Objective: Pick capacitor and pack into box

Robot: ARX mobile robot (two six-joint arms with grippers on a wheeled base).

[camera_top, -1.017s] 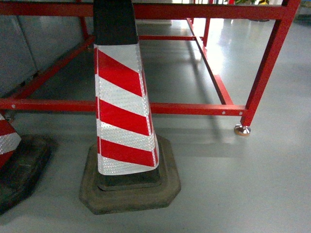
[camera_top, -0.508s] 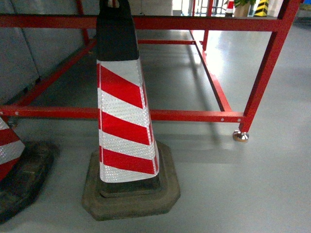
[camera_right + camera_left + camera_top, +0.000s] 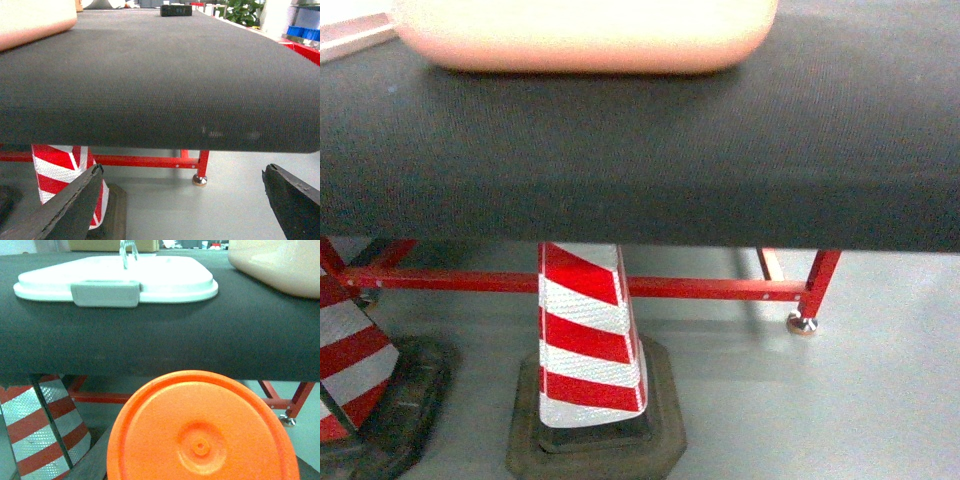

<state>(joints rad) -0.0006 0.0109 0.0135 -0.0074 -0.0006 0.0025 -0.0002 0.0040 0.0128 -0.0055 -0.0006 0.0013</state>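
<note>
From the head view, the black tabletop (image 3: 640, 150) fills the upper half of the frame, its near edge running straight across. The box (image 3: 585, 35), pale pink with rounded corners, sits on it just left of centre, cut off by the top of the frame. Below the near edge a red-and-white striped cone (image 3: 585, 340) stands on its dark base on the grey floor (image 3: 820, 410), with a second cone (image 3: 355, 370) at the lower left and the red frame (image 3: 720, 288) behind. Neither hand appears here.

In the left wrist view, a white lid (image 3: 117, 277) with a grey latch lies flat near the tabletop's near edge, and the box shows at the top right, apart from the lid. A round orange disc (image 3: 202, 430) fills the lower middle, below the tabletop edge. The left hand's dark fingers are partly visible, holding the disc at either side.

In the right wrist view, the right hand (image 3: 182, 202) hangs below the tabletop's near edge, its two dark fingers (image 3: 65, 205) spread wide with nothing between them. The box's corner shows at the upper left. The capacitor is the orange disc in the left hand.
</note>
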